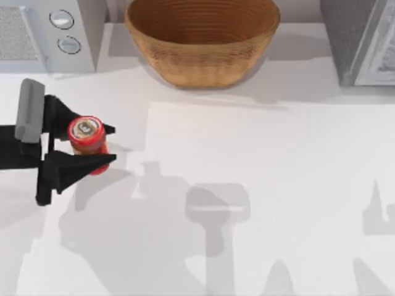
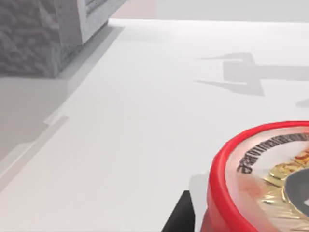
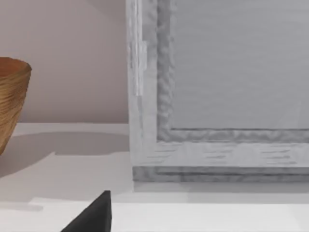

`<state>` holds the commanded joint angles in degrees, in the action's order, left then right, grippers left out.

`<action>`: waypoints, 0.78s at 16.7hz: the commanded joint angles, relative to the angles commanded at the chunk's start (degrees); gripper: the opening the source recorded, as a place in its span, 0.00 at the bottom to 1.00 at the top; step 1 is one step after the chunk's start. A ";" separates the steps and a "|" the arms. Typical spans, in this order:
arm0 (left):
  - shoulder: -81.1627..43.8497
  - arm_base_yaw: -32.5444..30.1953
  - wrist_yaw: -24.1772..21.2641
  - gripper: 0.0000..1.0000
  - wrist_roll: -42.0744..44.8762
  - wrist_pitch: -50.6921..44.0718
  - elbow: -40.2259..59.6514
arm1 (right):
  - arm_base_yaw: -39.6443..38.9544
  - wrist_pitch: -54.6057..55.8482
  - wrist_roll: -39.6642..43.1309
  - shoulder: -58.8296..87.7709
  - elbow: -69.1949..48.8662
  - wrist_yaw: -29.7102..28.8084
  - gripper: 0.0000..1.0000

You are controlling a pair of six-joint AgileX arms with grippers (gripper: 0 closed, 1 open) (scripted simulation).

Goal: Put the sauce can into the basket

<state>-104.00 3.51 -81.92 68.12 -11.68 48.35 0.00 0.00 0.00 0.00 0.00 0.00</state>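
Left claw (image 1: 110, 144) grips sauce can (image 1: 87, 135).

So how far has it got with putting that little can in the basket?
Done: the left gripper has reached the sauce can at the table's left, a finger on either side. In hand: gripping it; whether it is lifted is unclear. Left: carrying it to the basket at the back and releasing it there.

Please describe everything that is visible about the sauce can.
The sauce can is a small red cylinder with a yellow-orange band and a pale round top carrying a printed label. It looks upright, at the table's left side, well away from the basket. It sits between the black fingers of the left tool, which close against its sides.
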 joint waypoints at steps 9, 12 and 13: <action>-5.82 -9.02 22.72 0.00 -28.50 15.43 19.78 | 0.00 0.00 0.00 0.00 0.00 0.00 1.00; -8.75 -12.91 32.52 0.00 -40.61 21.94 27.89 | 0.00 0.00 0.00 0.00 0.00 0.00 1.00; -9.80 -14.16 35.64 0.00 -44.44 23.99 30.39 | 0.00 0.00 0.00 0.00 0.00 0.00 1.00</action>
<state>-113.80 -10.65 -46.28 23.68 12.31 78.74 0.00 0.00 0.00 0.00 0.00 0.00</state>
